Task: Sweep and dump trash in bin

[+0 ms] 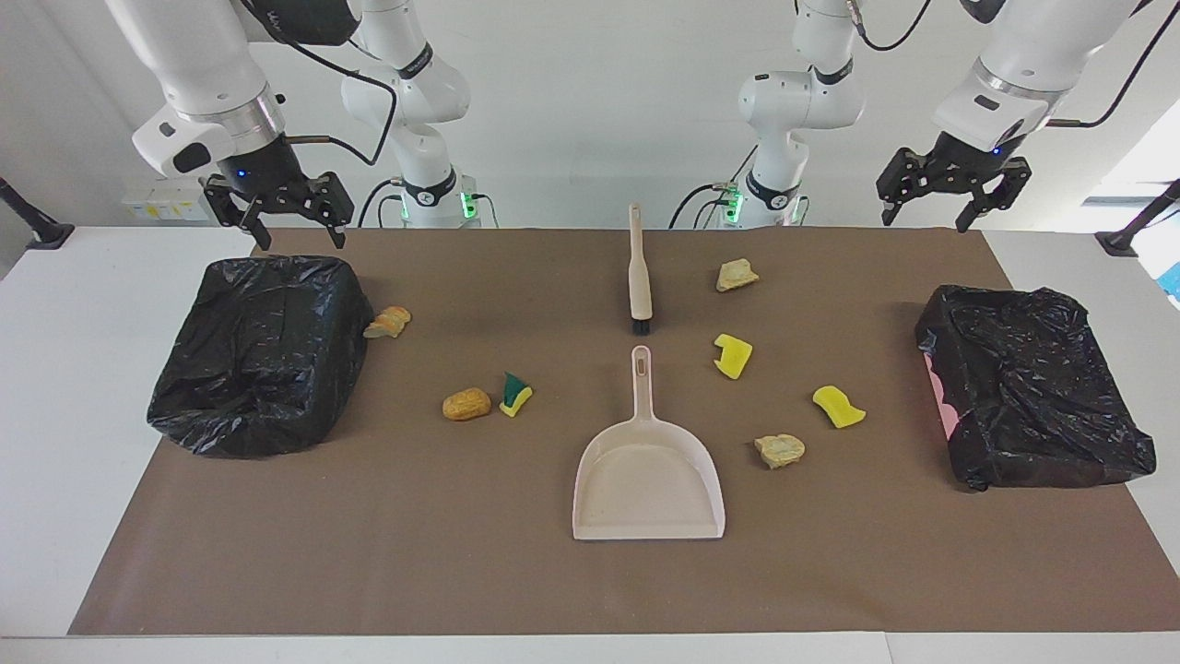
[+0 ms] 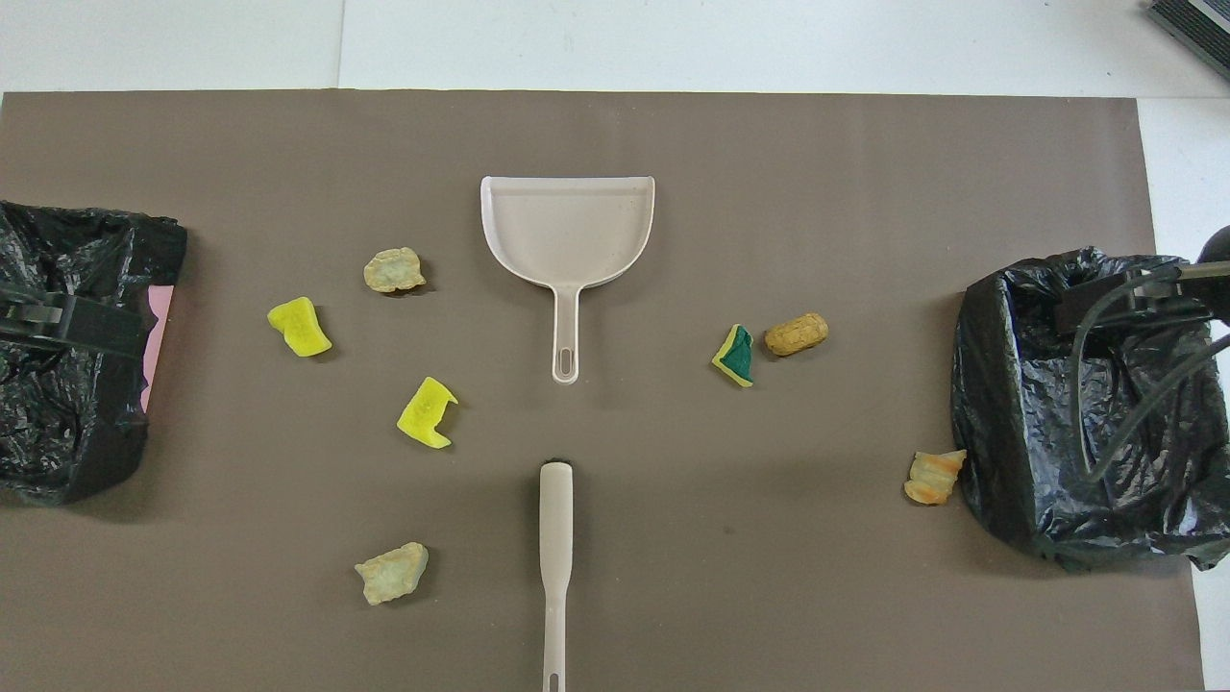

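Seven scraps of trash lay scattered on the brown mat.
Toward the left arm's end: two yellow sponge bits (image 1: 733, 356) (image 1: 838, 406) and two beige chunks (image 1: 737, 275) (image 1: 780, 450). Toward the right arm's end: a green-and-yellow wedge (image 1: 516, 394) just beside an orange-brown lump (image 1: 466, 404), and another lump (image 1: 388, 322) touching the black-lined bin (image 1: 263, 355).

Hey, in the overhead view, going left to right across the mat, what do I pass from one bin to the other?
Bin → yellow scrap → yellow sponge bit → dustpan → green wedge → brown lump → orange lump → second bin. The two beige chunks and the brush are left out.
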